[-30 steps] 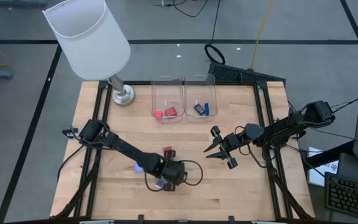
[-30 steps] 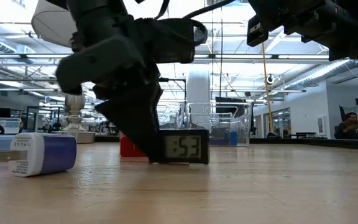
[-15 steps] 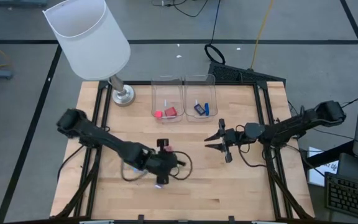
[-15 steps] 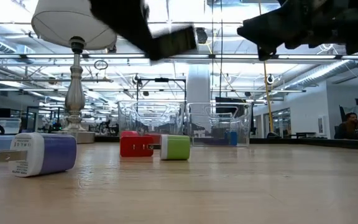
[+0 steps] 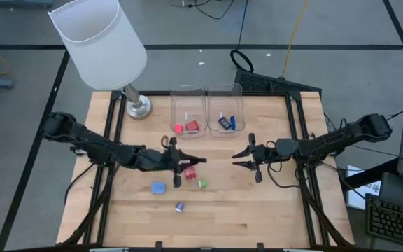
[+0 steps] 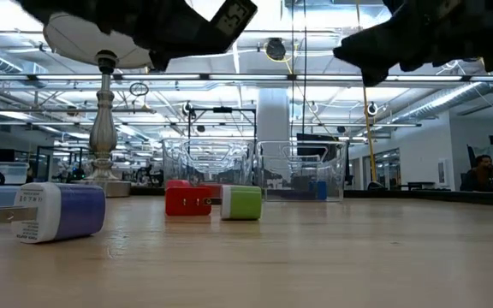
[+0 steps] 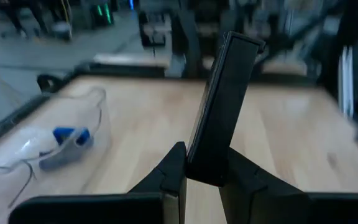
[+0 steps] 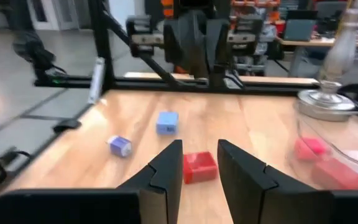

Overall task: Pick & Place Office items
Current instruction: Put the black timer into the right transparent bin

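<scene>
My left gripper (image 5: 189, 163) is over the middle of the table, shut on a small black digital clock (image 6: 234, 14) lifted high above the wood. A red piece (image 5: 187, 171), a green piece (image 5: 202, 183), a light blue piece (image 5: 159, 187) and a small blue-and-white plug (image 5: 179, 206) lie flat on the table. In the low view the plug (image 6: 58, 211), red piece (image 6: 187, 200) and green piece (image 6: 242, 204) show. My right gripper (image 5: 238, 158) is open, to the right of the pieces and above the table; the red piece (image 8: 199, 167) lies beyond its fingers. My left gripper pinches the black clock between its two fingers at one short edge (image 7: 205, 158). The fingers come from the table's left. The clock sticks out past the fingertips, edge-on in the wrist view, and is lifted clear and tilted (image 6: 234, 14).
Two clear bins (image 5: 188, 112) (image 5: 224, 110) stand at the far side, one with red pieces, one with blue ones. A lamp with a big white shade (image 5: 98, 43) stands on its metal base (image 5: 138, 107) at the far left. Bare wood lies near the front edge.
My left gripper has risen with the black clock from the near middle of the table and moved toward the far edge; the clock is now lifted clear. The green piece that stood behind the clock now shows. My right gripper has shifted slightly toward the far edge.
</scene>
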`<action>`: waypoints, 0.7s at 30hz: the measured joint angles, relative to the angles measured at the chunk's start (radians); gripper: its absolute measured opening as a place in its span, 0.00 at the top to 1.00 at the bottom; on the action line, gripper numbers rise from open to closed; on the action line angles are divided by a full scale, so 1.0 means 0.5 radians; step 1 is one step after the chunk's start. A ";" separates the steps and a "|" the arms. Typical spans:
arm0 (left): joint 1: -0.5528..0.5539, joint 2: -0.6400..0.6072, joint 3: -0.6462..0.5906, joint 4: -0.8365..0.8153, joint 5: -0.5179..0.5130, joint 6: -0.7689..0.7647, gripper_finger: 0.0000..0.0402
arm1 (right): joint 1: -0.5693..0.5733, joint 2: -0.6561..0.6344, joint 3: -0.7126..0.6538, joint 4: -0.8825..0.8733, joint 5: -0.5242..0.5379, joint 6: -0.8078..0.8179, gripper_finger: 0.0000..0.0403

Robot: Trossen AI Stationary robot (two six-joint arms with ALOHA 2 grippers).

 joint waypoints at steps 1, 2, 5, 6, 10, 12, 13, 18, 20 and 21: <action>0.011 0.010 -0.057 0.145 0.008 -0.006 0.85 | 0.000 0.019 0.001 0.013 0.048 -0.011 0.77; 0.023 0.031 -0.092 0.260 0.026 -0.029 0.85 | 0.000 0.035 0.001 0.017 0.096 -0.013 0.77; 0.041 0.092 -0.129 0.331 0.045 -0.180 0.85 | 0.000 0.103 0.000 0.036 0.217 -0.015 0.77; 0.041 0.116 -0.123 0.326 0.044 -0.244 0.85 | 0.000 0.131 0.001 0.054 0.258 -0.007 0.77; 0.041 0.197 -0.068 0.267 0.045 -0.424 0.85 | -0.001 0.256 0.000 0.168 0.340 0.126 0.75; 0.041 0.236 -0.017 0.238 0.056 -0.471 0.85 | 0.000 0.325 0.000 0.248 0.340 0.126 0.72; 0.041 0.247 0.008 0.180 0.053 -0.483 0.85 | 0.000 0.362 0.000 0.308 0.338 0.125 0.70; 0.039 0.372 0.222 -0.157 0.051 -0.544 0.85 | 0.001 0.509 0.001 0.554 0.334 0.129 0.56; 0.039 0.431 0.316 -0.306 0.053 -0.576 0.85 | 0.011 0.547 -0.003 0.590 0.329 0.142 0.50; 0.039 0.450 0.353 -0.407 0.052 -0.582 0.85 | 0.013 0.572 -0.002 0.633 0.309 0.133 0.46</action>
